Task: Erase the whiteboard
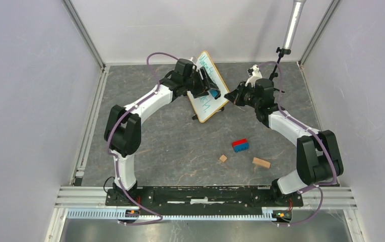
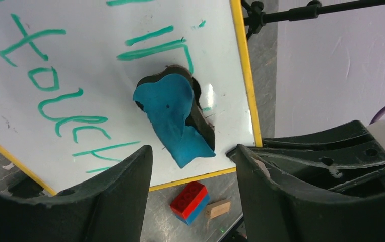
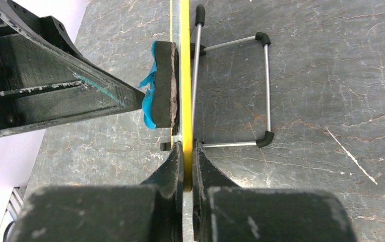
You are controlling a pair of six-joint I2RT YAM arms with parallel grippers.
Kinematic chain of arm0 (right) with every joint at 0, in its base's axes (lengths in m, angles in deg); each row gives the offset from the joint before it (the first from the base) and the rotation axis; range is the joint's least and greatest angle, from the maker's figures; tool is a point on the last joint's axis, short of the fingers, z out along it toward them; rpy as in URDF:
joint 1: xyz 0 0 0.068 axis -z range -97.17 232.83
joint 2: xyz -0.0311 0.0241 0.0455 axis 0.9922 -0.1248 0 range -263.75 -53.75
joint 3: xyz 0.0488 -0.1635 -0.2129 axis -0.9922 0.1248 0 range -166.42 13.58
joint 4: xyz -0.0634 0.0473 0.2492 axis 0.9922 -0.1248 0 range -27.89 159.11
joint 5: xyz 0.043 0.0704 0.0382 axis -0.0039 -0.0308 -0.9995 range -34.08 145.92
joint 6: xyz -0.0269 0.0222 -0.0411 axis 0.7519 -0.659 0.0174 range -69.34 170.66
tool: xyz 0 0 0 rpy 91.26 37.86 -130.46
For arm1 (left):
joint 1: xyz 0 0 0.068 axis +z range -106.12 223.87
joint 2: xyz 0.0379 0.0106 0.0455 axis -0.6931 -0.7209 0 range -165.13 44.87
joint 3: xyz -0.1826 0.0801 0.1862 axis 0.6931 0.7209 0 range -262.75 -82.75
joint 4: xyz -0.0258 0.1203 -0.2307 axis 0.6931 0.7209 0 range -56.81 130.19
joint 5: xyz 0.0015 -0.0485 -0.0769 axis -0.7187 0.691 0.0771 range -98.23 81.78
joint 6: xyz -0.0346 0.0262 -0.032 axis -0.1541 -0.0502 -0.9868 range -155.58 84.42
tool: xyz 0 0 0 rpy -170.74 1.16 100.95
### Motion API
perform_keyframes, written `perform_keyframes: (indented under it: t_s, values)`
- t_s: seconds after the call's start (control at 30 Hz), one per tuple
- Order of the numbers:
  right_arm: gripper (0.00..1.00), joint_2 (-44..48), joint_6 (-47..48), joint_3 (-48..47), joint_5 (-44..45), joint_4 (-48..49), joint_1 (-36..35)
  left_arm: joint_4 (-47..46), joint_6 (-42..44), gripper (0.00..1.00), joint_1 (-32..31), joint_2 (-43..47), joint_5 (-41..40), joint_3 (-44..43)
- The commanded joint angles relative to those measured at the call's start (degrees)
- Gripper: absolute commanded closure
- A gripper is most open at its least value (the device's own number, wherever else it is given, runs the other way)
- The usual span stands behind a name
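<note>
You had the whiteboard (image 1: 204,105) standing upright in the upper middle of the bench (image 1: 180,151), right pincer (image 3: 187,151) clamped on its frame edge, I'd guess to steady it, while your left pincer (image 2: 193,150) gaped open around the blue eraser (image 2: 173,113) on its face.

Glossy whiteboard (image 2: 79,45), metal wire stand (image 3: 267,91), matt tabletop (image 3: 331,191)

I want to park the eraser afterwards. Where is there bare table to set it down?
Widest free patch: the table between the left arm and the small wooden cube. Another lies in the far left corner, behind that arm. Crowded: the far centre around the whiteboard, and near right by the red-and-blue brick and wooden block.
</note>
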Motion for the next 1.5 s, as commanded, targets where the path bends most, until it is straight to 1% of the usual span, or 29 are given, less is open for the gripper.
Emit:
perform_keyframes:
  t_s: [0.0, 0.2, 0.6, 0.83, 0.97, 1.07, 1.17, 1.3, 1.47]
  values:
    - [1.0, -0.44, 3.09, -1.69, -1.92, 2.8, -0.19, -4.0, -4.24, 0.35, 0.15, -0.31, 1.61, -0.47]
    - [1.0, -0.01, 3.1, -0.87, -2.04, 3.53, -0.19, -4.27, -4.76, 0.43, 0.05, -0.95, -0.2, -1.17]
    - [1.0, 0.22, 2.8, -0.11, -2.34, 4.66, -0.18, -5.09, -6.15, 0.47, -0.11, -2.07, -0.97, -1.24]
    - [1.0, 0.19, 2.72, 0.13, -2.63, 5.12, -0.14, -5.52, -6.78, 0.55, -0.29, -3.25, -1.52, -2.23]
    - [1.0, 0.32, 2.76, 0.15, -2.56, 5.35, -0.18, -5.18, -7.4, 0.56, -0.28, -4.01, -1.04, -2.42]
    - [1.0, 0.38, 2.87, 0.06, -2.51, 5.17, -0.18, -5.32, -7.42, 0.61, -0.2, -3.85, -1.43, -2.06]
    - [1.0, 0.53, 3.1, 0.06, -2.47, 4.99, -0.17, -4.34, -6.37, 0.63, 1.38, -3.25, -2.31, -2.14]
    - [1.0, 0.72, 3.11, 0.42, -2.41, 4.99, -0.16, -5.78, -7.84, 0.64, 4.46, -3.48, -0.71, -0.51]
    - [1.0, 0.57, 2.9, 0.28, -2.69, 5.21, -0.19, -5.74, -7.39, 0.65, 6.54, -5.32, -0.12, -2.18]
